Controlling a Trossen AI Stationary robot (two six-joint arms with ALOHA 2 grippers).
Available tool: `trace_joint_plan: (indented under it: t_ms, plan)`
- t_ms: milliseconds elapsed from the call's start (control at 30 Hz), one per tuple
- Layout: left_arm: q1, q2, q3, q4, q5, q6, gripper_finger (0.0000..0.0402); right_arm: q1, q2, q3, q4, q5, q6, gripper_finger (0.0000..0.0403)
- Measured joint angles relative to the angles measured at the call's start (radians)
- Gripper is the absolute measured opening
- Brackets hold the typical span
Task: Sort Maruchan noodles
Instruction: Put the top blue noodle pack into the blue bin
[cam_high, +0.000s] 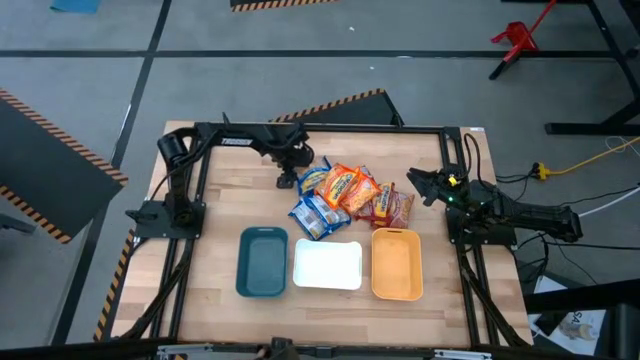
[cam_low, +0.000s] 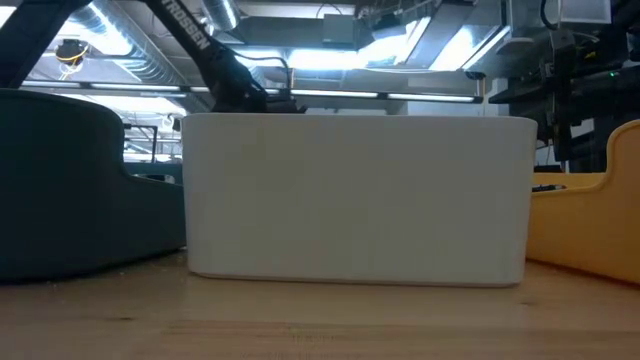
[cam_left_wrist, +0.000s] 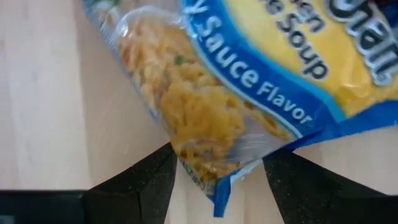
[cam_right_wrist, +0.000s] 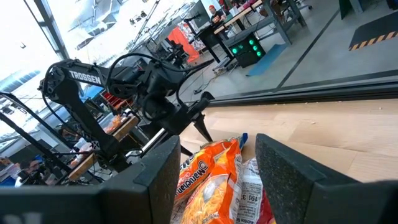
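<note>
Several Maruchan noodles packets lie in a loose pile on the table's middle: a blue one (cam_high: 313, 178) at the far left of the pile, orange ones (cam_high: 347, 187), another blue one (cam_high: 318, 215) and a dark red one (cam_high: 392, 206). My left gripper (cam_high: 288, 182) points steeply down at the far blue packet (cam_left_wrist: 261, 56). It is open, with the packet's clear corner (cam_left_wrist: 205, 143) between its fingers. My right gripper (cam_high: 415, 185) waits level at the pile's right, open, with nothing between its fingers (cam_right_wrist: 155, 174). My left gripper comes from above, a finger (cam_left_wrist: 140, 183) on either side of the blue packet's clear corner (cam_left_wrist: 214, 165), which lies flat on the table. Whether the fingers touch the packet I cannot tell.
Three trays stand in a row near the front edge: teal (cam_high: 262, 262), white (cam_high: 327, 265) and orange (cam_high: 396, 264). The white tray's wall (cam_low: 355, 195) fills the low view. A dark frame (cam_high: 320, 128) borders the table's far side.
</note>
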Motion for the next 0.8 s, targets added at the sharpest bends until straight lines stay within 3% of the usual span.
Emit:
trace_joint_plan:
  t_ms: [267, 667, 800]
  plan:
    - [-0.035, 0.045, 0.005, 0.01, 0.009, -0.001, 0.016, 0.0, 0.0, 0.0, 0.0, 0.0, 0.0, 0.0196]
    - [-0.045, 0.042, 0.003, 0.002, -0.034, -0.088, 0.0018, 0.0, 0.0, 0.0, 0.0, 0.0, 0.0, 0.0195]
    - [-0.051, 0.024, -0.001, -0.017, -0.051, -0.129, 0.0008, 0.0, 0.0, 0.0, 0.0, 0.0, 0.0, 0.0195]
